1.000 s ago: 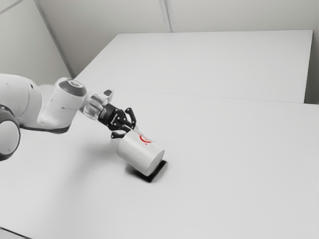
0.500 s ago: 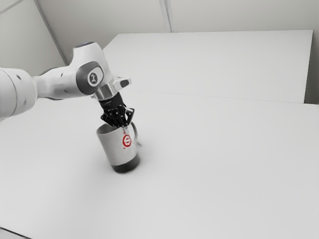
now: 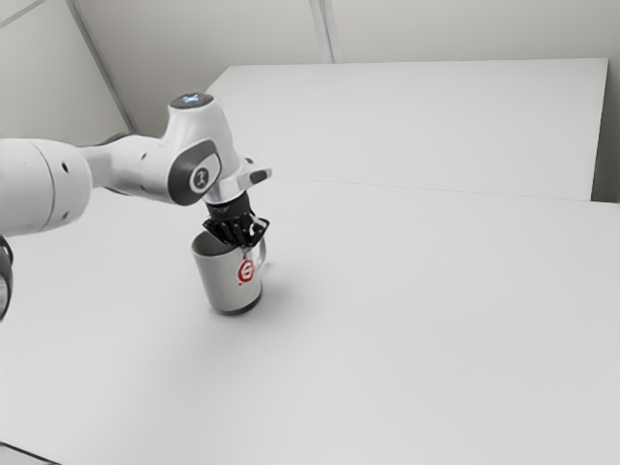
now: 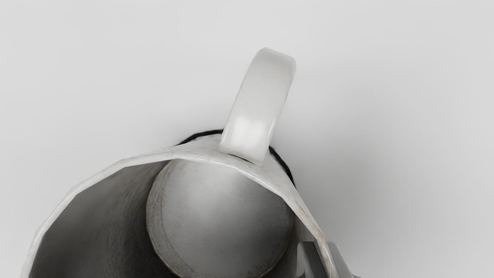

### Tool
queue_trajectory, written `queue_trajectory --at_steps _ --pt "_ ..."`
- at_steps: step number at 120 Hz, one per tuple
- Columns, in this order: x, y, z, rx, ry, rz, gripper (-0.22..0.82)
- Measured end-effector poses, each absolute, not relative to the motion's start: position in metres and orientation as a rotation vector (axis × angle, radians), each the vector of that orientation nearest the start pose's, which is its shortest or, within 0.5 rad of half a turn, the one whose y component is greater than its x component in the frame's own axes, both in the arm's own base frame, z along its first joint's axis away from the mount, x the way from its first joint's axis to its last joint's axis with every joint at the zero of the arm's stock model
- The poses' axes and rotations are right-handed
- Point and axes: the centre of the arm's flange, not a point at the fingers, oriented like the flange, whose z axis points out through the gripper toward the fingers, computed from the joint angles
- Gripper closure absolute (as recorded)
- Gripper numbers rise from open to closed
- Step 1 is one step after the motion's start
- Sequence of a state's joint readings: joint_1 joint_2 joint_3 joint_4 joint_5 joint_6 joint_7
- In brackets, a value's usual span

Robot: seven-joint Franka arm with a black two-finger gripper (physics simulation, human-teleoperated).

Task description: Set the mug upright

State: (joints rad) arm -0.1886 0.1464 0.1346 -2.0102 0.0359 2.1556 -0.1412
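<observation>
Clamping the mug [image 3: 227, 281] by its rim [image 4: 122, 163], the gripper [image 4: 323, 244] holds it mouth-up at the tabletop [image 3: 407, 329] — righting appears nearly complete; base contact unconfirmed — release remains.

The arm [image 3: 131, 167] has white, rounded shells with small dark spots. Above the grey fingers [image 4: 313, 260] is the black gripper [image 3: 246, 249] with angular links; higher are a dark joint cap [image 3: 201, 178], bearing a pale mark, and a dark disc [image 3: 184, 101], marked blue.
</observation>
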Motion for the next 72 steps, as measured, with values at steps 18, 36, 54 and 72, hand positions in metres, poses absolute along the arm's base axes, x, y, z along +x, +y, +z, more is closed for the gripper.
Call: queue_trajectory --at_steps 18,36,54,72 --pt "0.579 -0.038 0.383 -3.091 -0.093 -0.023 0.43" --pt "0.577 -0.038 0.407 -3.097 -0.097 -0.076 0.21" --pt "0.578 -0.04 0.446 -3.105 -0.092 -0.177 0.11" --pt "0.588 -0.031 0.49 -3.091 -0.086 -0.255 0.05"
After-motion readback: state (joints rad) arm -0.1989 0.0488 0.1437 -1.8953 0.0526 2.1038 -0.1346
